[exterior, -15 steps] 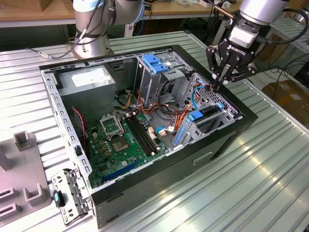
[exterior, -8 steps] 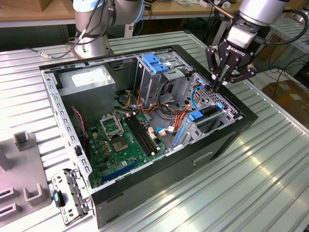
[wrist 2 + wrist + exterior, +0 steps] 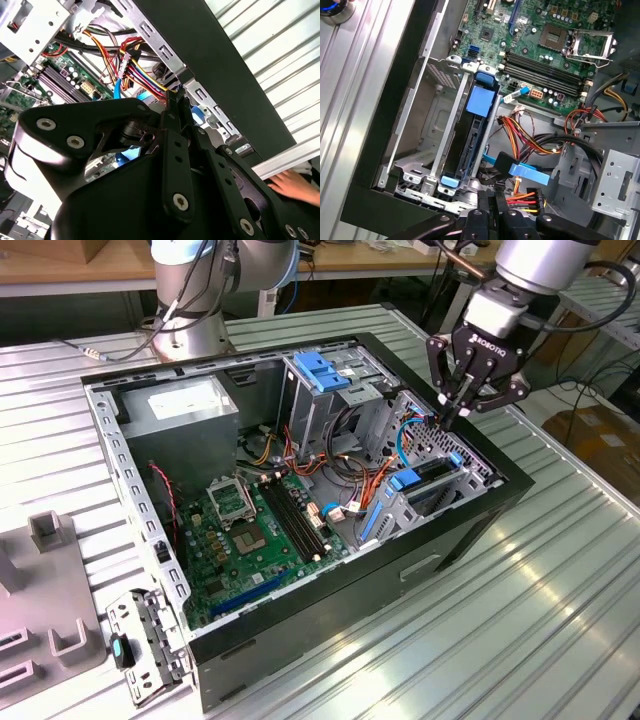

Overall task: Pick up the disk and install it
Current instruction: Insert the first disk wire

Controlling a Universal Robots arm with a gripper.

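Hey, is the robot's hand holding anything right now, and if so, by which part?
A black cable connector is held by the fingertips. The hand hangs with its fingers closed on it, above the open computer case. The disk sits in its bay, apart from the hand.

Exterior view: high, angled down from off the table (image 3: 560, 580), whole open computer case (image 3: 300, 640) in frame, arm at the exterior view's right. Both wrist views: close, riding on the arm, looking past the gripper (image 3: 492, 212) into the case; both share the motherboard (image 3: 545, 45) and coloured cables (image 3: 137, 75).
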